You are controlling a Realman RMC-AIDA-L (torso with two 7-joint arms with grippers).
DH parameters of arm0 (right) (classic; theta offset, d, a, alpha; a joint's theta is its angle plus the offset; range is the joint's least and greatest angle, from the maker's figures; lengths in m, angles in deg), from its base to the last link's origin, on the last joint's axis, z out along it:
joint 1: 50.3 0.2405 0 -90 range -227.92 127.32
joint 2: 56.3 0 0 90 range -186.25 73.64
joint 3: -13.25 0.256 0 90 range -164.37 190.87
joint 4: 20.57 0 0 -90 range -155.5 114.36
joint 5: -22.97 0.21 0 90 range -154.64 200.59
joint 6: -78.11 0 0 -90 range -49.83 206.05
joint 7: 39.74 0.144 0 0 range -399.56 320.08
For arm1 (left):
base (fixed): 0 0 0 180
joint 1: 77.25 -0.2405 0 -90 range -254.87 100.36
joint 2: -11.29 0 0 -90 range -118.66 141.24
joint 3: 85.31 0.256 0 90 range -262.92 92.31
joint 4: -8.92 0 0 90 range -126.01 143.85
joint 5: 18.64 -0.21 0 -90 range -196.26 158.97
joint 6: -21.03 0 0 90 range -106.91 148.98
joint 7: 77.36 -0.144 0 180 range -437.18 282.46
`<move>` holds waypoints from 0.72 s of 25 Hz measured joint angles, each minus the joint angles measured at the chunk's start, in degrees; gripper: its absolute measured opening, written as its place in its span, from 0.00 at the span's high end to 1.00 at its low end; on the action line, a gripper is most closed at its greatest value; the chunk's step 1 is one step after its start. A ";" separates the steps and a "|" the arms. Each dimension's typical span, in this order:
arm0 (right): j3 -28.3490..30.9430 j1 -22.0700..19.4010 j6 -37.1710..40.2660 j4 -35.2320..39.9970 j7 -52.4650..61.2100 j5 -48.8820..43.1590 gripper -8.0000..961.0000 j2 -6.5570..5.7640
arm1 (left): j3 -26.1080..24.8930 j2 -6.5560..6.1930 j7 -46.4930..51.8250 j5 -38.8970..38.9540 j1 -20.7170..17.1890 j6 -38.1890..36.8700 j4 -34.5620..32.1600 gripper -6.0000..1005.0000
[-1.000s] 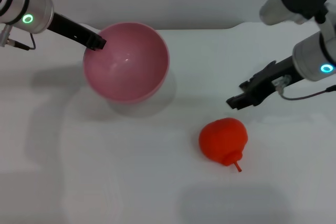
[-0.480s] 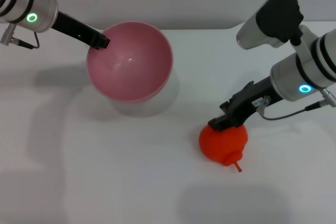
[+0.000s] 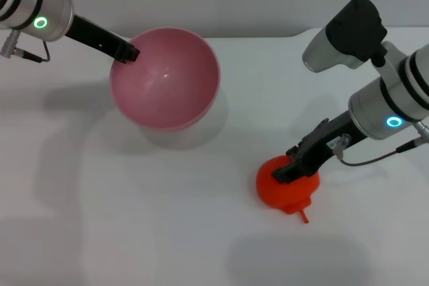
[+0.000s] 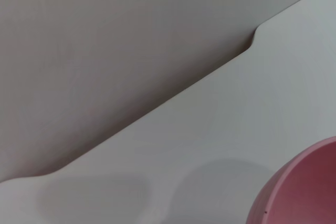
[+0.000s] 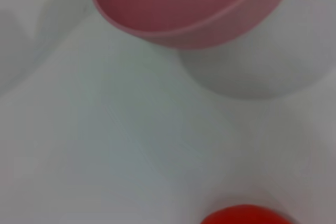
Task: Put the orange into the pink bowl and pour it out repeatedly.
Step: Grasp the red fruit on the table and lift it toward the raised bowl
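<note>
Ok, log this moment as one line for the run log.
phase: reaching orange | right gripper: on top of orange, grasp unclear | left gripper: at pink bowl rim | bowl: empty, tilted | orange: on table

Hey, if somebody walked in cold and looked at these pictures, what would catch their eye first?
Probably the orange, vivid red-orange on the white table, with the right gripper down on top of it. Next the pink bowl, empty, tilted and apparently lifted off the table, farther back on the robot's left, where the left gripper is at its rim.
</note>
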 joint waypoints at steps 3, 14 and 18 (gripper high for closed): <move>0.04 -0.05 0.31 -0.41 0.32 -0.13 0.50 -0.11 | 0.00 0.00 0.00 -0.02 -0.02 0.09 0.05 0.95; -0.50 0.07 0.87 -1.11 0.09 -2.70 0.54 -0.06 | 0.00 0.04 0.00 -0.03 0.11 0.46 0.07 0.95; -0.52 0.07 0.84 -0.97 0.04 -2.97 0.70 -0.03 | 0.00 0.08 0.00 -0.03 0.14 0.71 0.12 0.95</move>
